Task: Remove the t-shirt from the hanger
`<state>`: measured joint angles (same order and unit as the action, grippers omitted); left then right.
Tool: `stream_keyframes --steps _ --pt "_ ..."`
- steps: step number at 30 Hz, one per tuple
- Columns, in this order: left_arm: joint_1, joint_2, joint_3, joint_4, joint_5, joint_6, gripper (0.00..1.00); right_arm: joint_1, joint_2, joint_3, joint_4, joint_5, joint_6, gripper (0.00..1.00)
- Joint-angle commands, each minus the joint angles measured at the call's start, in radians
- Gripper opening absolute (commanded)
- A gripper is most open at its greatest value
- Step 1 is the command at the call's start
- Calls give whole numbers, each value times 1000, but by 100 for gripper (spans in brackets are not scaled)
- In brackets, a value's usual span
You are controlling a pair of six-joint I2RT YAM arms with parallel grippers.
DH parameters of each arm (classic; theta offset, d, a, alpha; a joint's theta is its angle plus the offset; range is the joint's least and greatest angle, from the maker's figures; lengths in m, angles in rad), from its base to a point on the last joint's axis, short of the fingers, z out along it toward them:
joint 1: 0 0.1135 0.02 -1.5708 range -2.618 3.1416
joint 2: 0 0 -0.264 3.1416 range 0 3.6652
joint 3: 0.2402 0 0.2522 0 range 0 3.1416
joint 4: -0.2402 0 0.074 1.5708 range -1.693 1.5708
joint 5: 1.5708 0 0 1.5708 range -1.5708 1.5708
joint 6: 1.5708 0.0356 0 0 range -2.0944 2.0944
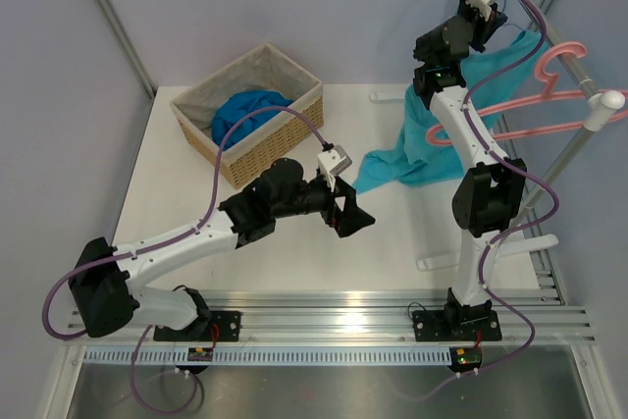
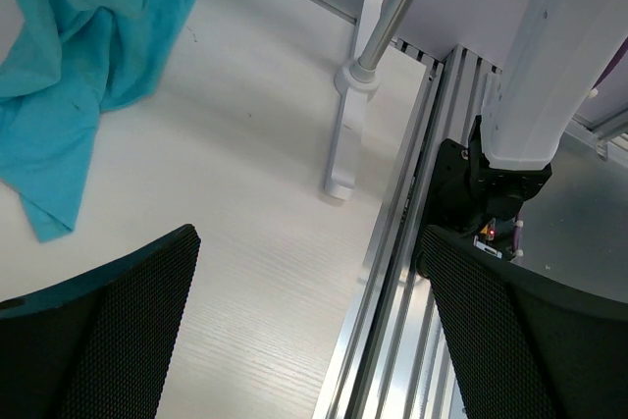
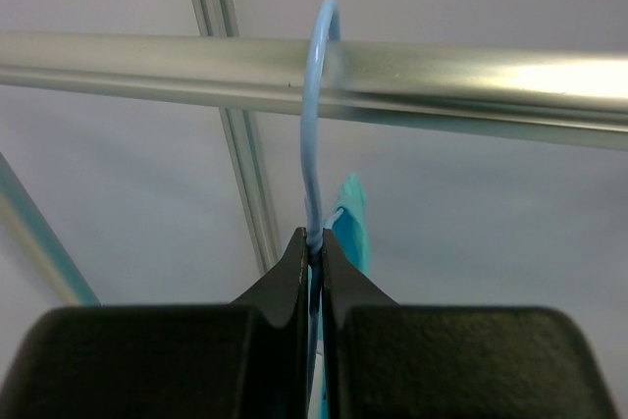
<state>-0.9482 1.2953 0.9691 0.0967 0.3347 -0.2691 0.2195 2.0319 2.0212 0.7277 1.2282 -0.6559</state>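
Note:
The teal t-shirt (image 1: 424, 134) hangs from the clothes rail at the back right, and its lower end lies bunched on the table (image 1: 391, 169). Its thin light-blue hanger hook (image 3: 314, 115) is looped over the metal rail (image 3: 471, 71). My right gripper (image 3: 314, 244) is raised at the rail (image 1: 494, 25) and is shut on the hanger's wire neck just below the hook. A strip of the t-shirt (image 3: 353, 223) shows behind its fingers. My left gripper (image 1: 351, 211) hovers open over the table's middle, left of the t-shirt (image 2: 69, 76), holding nothing (image 2: 306, 237).
A wicker basket (image 1: 280, 149) with a dark blue cloth (image 1: 245, 113) stands at the back left. A pink plastic hanger (image 1: 561, 49) hangs on the same rail. The rack's white foot (image 2: 345, 134) lies on the table right of centre. An aluminium track (image 1: 343, 313) runs along the near edge.

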Motion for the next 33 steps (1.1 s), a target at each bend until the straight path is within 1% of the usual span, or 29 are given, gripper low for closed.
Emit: stream_keyframes --steps 1,3,4,5,6,8,13,19,22,24,25,27,30,31,33 --pt "-8 -39 14 24 -8 2 99 -9 -55 16 67 -42 -54 0" --pt "-8 -45 10 26 -8 1 99 -8 -70 11 47 -53 -48 0" --pt "-9 -47 10 28 -8 1 99 -8 -88 7 24 -59 -15 0" --pt "-9 -50 8 28 -11 1 99 -6 -101 2 -12 -79 16 0" --pt "-11 -51 8 26 -13 1 99 -8 -114 -16 -99 -96 94 0" --pt "-12 -50 11 26 -16 1 99 -6 -151 -32 -169 -127 151 0" --pt "-17 -59 16 26 -16 -1 99 -8 -193 -52 -189 -154 167 0" --pt "-18 -60 17 26 -22 -5 99 -6 -223 -29 -304 -197 233 0" --pt "-18 -68 19 24 -20 -2 99 -8 -234 -26 -393 -255 298 0" --pt "-18 -71 23 17 -29 5 99 -8 -240 -24 -467 -268 351 0" --pt "-17 -79 29 9 -45 8 99 -8 -239 6 -552 -283 372 0" --pt "-18 -94 40 -12 -66 22 99 -8 -230 48 -658 -308 423 0" --pt "-18 -110 78 -69 -86 42 99 -6 -243 65 -752 -357 469 0" --pt "-17 -119 91 -84 -103 47 99 -6 -254 56 -798 -407 482 0" --pt "-18 -146 117 -124 -126 57 99 -6 -294 40 -836 -469 513 0"
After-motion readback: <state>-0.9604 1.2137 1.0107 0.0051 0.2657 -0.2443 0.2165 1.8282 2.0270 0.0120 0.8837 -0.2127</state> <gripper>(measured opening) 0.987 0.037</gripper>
